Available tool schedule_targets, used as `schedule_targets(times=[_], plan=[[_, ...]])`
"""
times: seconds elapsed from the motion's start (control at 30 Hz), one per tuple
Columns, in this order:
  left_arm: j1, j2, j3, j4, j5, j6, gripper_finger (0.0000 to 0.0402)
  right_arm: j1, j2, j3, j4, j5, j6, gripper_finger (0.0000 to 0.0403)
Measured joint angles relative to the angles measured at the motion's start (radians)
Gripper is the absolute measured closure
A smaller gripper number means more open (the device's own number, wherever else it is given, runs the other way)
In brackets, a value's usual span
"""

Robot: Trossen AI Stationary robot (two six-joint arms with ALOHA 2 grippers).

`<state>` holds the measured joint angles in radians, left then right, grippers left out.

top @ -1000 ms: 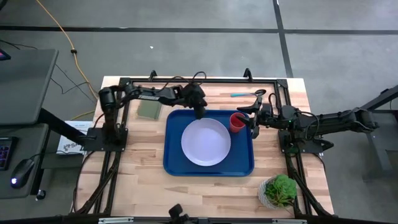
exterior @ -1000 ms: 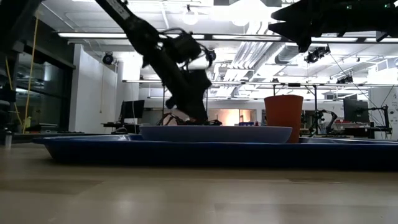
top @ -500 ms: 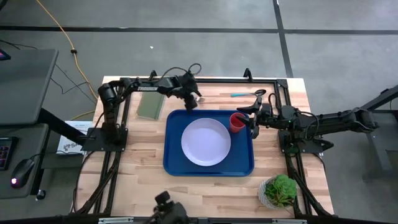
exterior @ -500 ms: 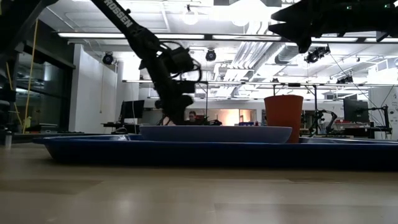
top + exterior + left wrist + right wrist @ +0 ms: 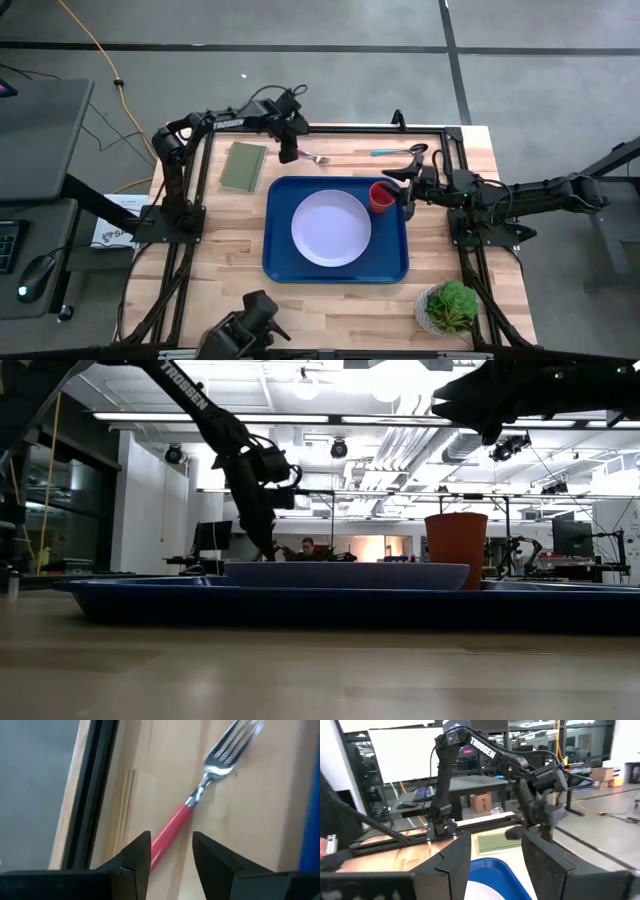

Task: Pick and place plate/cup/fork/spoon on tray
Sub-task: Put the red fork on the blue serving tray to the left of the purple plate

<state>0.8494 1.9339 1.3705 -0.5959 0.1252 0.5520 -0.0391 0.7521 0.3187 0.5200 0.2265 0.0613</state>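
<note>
The pink-handled fork [image 5: 316, 158] lies flat on the wooden table just beyond the blue tray's [image 5: 280, 262] far edge. My left gripper [image 5: 291, 154] is open over the fork's handle end. In the left wrist view its two fingers stand on either side of the handle [image 5: 170, 831] without touching it. The pale plate [image 5: 331, 228] and the red cup [image 5: 381, 196] stand on the tray. The teal-handled spoon [image 5: 392, 152] lies on the table at the far right. My right gripper [image 5: 408, 195] is open and empty, raised beside the cup.
An olive-green pad [image 5: 243, 165] lies on the table left of the tray. A green plant in a pot [image 5: 448, 306] stands at the near right corner. A black frame rail [image 5: 92, 795] runs along the table's far edge close to the fork.
My left gripper has gone from over the tray's far edge toward the table's far left, away from the tray, and now stands over the fork's handle end. The fork, plate, cup and spoon have kept their places.
</note>
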Motion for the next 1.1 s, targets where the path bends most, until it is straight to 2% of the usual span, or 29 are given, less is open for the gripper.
schedule_targets(times=[0.23,0.5,0.6,0.83,1.1], plan=[[0.008,0.000,0.053,-0.060,0.018,0.129,0.0277,0.000,0.000,0.000,0.042,0.029,-0.061,0.0236],[-0.011,0.064,0.054,-0.085,-0.024,0.166,0.0277,0.000,0.000,0.000,0.042,0.029,-0.061,0.0236],[-0.025,0.093,0.054,-0.070,-0.077,0.198,0.0277,0.000,0.000,0.000,0.039,0.029,-0.061,0.0236],[-0.025,0.131,0.054,-0.039,-0.055,0.236,0.0277,0.000,0.000,0.000,0.038,0.029,-0.060,0.0236],[-0.026,0.162,0.056,0.010,-0.114,0.298,0.0277,0.000,0.000,0.000,0.029,0.028,-0.059,0.0236]])
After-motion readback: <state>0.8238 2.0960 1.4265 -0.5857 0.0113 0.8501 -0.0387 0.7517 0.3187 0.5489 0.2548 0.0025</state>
